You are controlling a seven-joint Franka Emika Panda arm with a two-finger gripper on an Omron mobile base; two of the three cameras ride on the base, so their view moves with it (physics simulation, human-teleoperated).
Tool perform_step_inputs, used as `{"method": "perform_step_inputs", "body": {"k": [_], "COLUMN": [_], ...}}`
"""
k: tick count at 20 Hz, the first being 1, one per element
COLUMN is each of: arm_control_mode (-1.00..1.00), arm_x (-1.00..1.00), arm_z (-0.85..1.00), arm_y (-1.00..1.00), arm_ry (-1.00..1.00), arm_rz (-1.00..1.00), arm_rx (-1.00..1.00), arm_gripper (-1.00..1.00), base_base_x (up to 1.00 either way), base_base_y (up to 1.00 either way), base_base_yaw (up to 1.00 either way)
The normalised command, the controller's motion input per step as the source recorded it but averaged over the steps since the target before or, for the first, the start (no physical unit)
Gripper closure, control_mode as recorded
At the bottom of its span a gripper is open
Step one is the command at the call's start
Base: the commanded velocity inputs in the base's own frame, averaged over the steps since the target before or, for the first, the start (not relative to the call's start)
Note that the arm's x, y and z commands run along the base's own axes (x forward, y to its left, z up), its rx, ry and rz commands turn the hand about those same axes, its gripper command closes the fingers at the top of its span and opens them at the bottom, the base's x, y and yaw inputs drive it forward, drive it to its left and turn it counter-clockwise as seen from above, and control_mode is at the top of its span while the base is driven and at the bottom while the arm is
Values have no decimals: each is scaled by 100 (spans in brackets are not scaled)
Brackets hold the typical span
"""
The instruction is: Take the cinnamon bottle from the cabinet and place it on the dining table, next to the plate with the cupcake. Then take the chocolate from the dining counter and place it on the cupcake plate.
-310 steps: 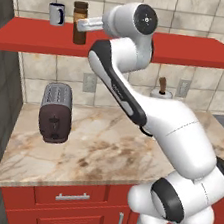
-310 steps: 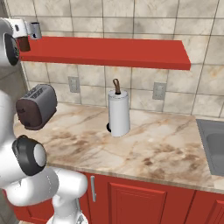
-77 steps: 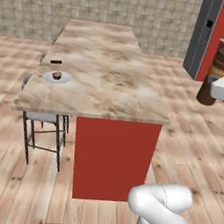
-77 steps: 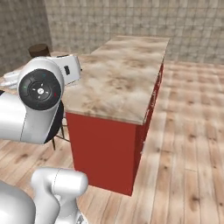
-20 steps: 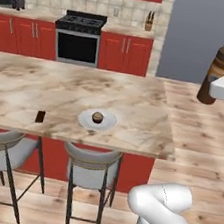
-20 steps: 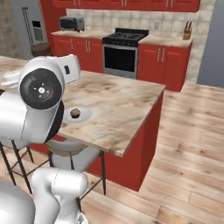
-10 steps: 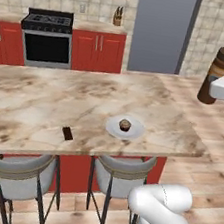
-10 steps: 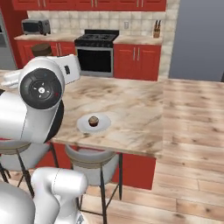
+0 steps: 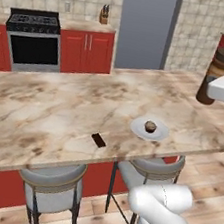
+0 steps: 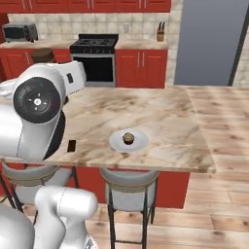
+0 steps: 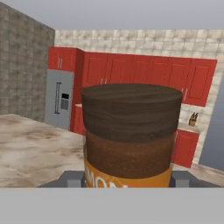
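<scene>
Both base views look down across the beige veined marble island (image 9: 44, 104) from opposite rear corners, sharing it; the hand view sits close above it.

Surface: dining table (image 9: 59, 106), centre frame.
Right of centre: plate (image 9: 141, 129), holding cupcake (image 9: 151, 126).
Near front edge: chocolate (image 9: 98, 140).

A beige-brown veined marble dining table (image 9: 43, 109) carries a white plate (image 9: 141, 129), a dark brown cupcake (image 9: 151, 126) and a near-black chocolate (image 9: 98, 140); the cinnamon bottle (image 11: 130, 140) is brown, dark-capped, orange-banded.
</scene>
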Motion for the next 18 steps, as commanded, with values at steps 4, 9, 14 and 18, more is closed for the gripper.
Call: {"method": "perform_step_inputs", "body": {"k": [4,9,14,18], "arm_control_mode": [100,100,-100,-100], "arm_x": [0,0,0,0], "arm_z": [0,0,-2,-26], "arm_y": [0,0,3,5], "arm_ry": [0,0,4,14], "arm_rz": [0,0,0,4], "arm_rx": [0,0,0,0], "arm_gripper": [100,100,100,100], "base_base_x": [60,74,23,0], "base_base_y": [21,33,21,0], "base_base_yaw": [-18,-7,0,0]}}
